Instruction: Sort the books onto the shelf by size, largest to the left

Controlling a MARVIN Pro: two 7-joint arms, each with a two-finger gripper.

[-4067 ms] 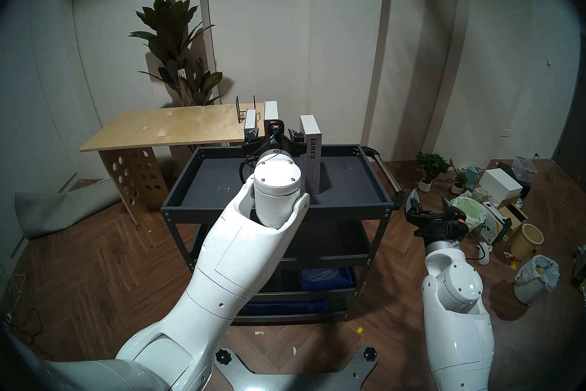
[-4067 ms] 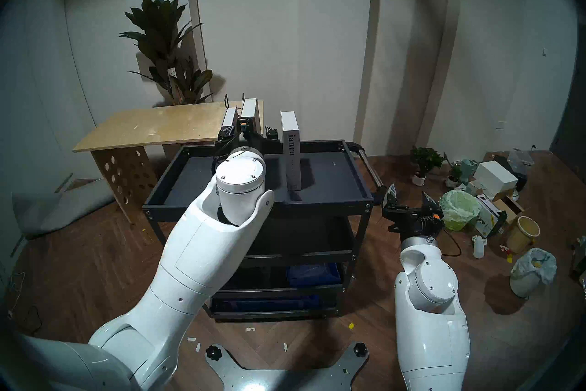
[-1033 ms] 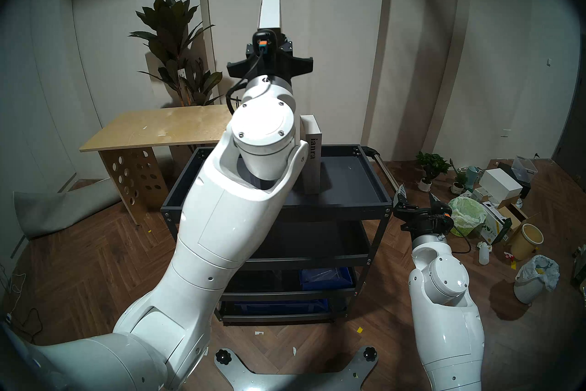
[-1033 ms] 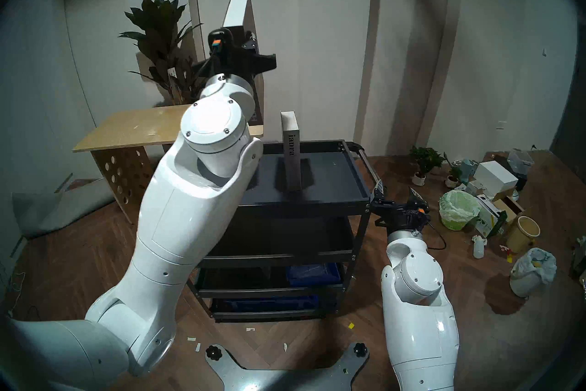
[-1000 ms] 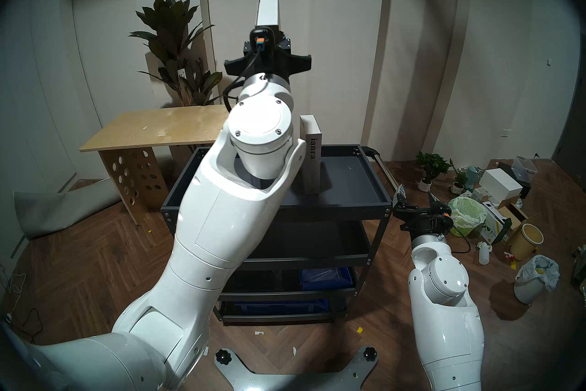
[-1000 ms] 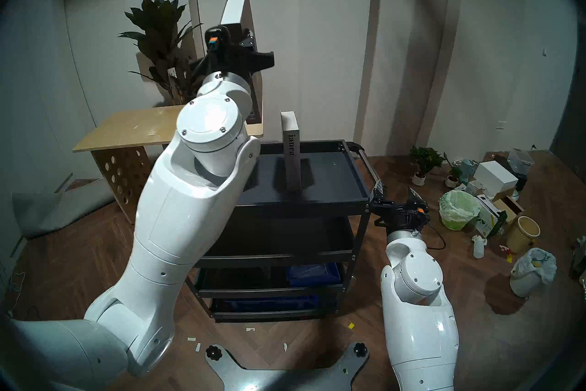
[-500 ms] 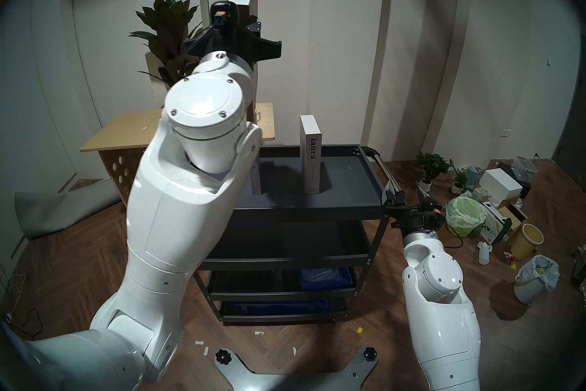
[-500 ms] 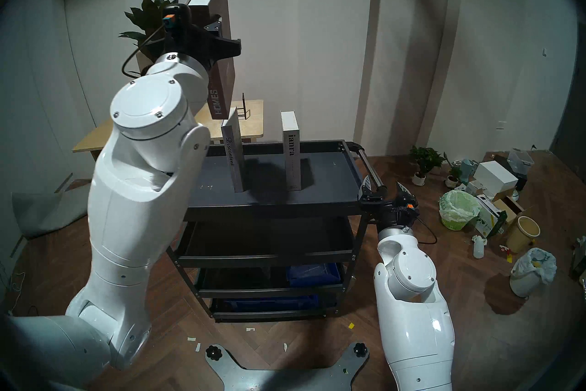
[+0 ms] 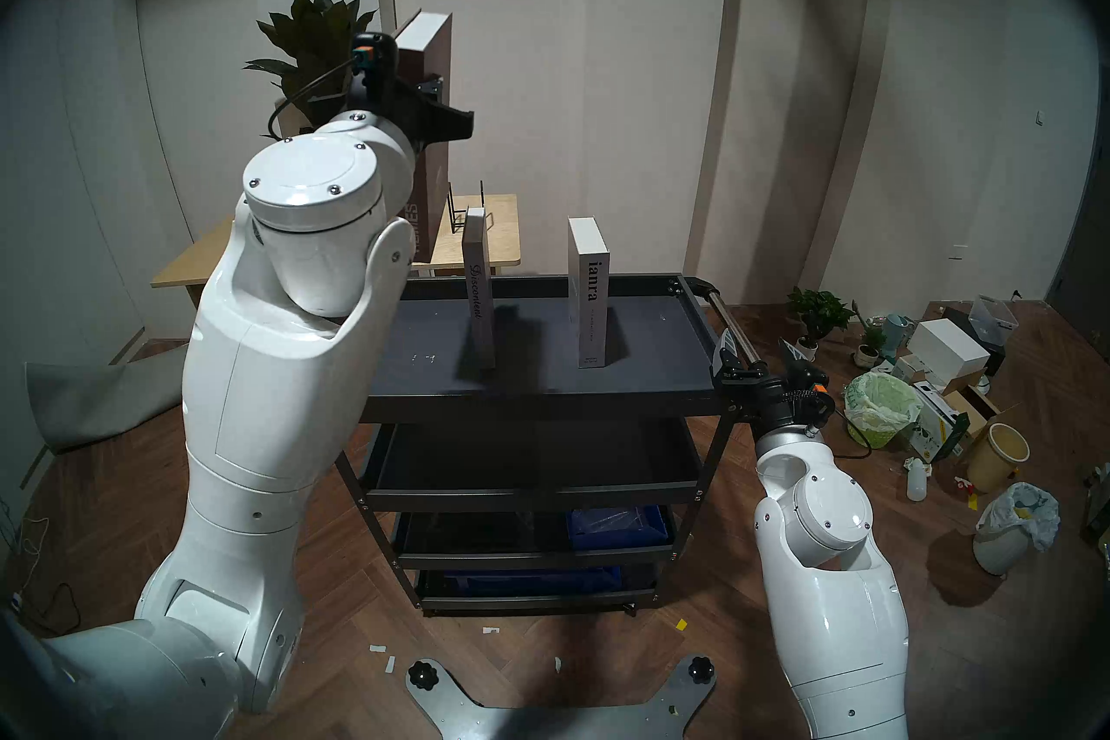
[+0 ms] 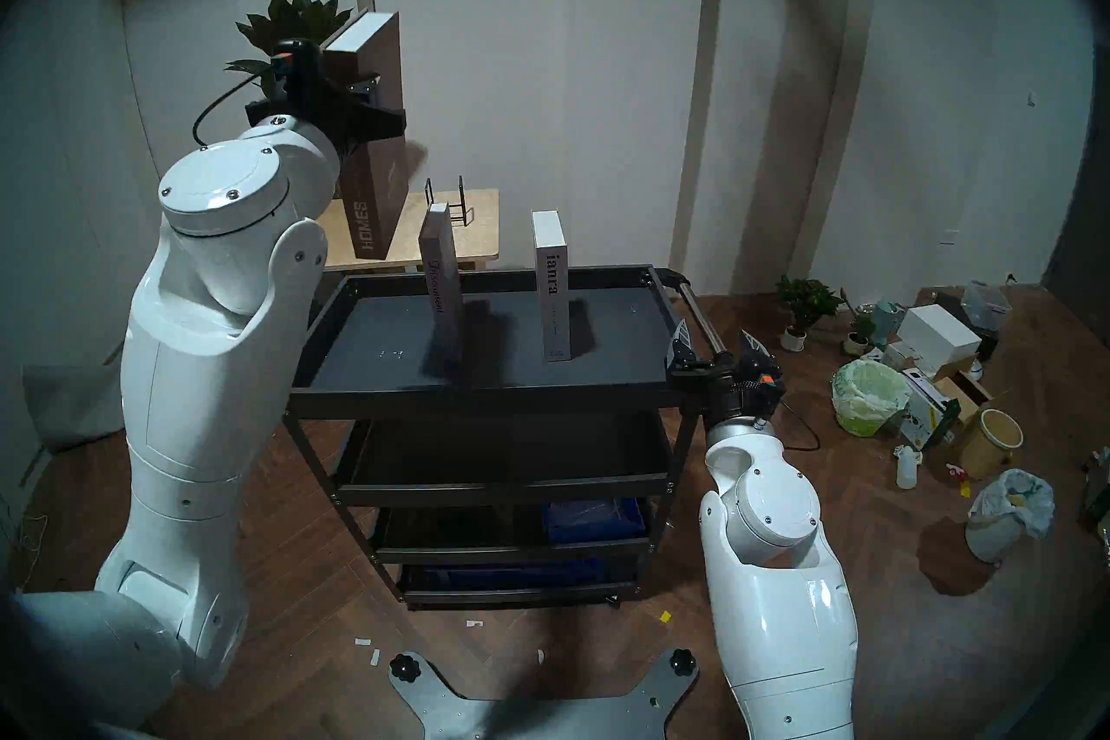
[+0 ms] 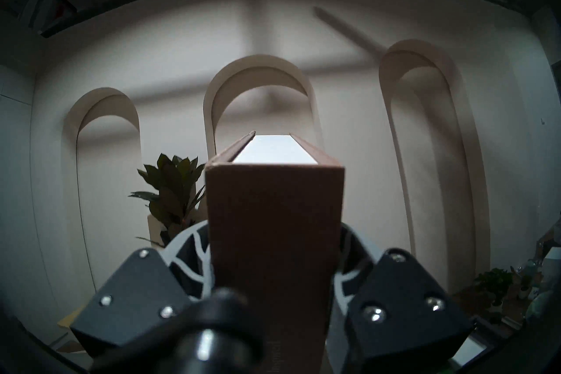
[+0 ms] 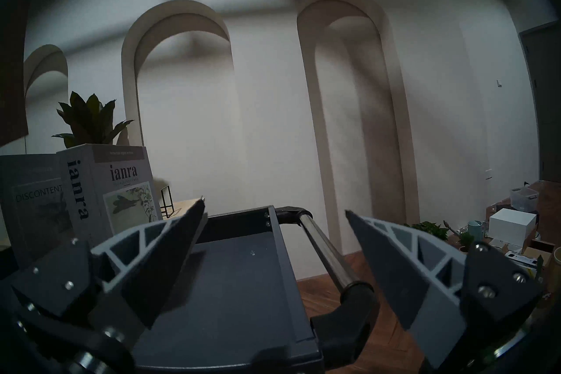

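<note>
Left tool [image 11: 273, 282] clamped on brown "HOMES" book [image 10: 375, 180] aloft

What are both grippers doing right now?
Left gripper: closed on the brown book, held up in the air.
Right gripper: open, holding nothing.
</note>
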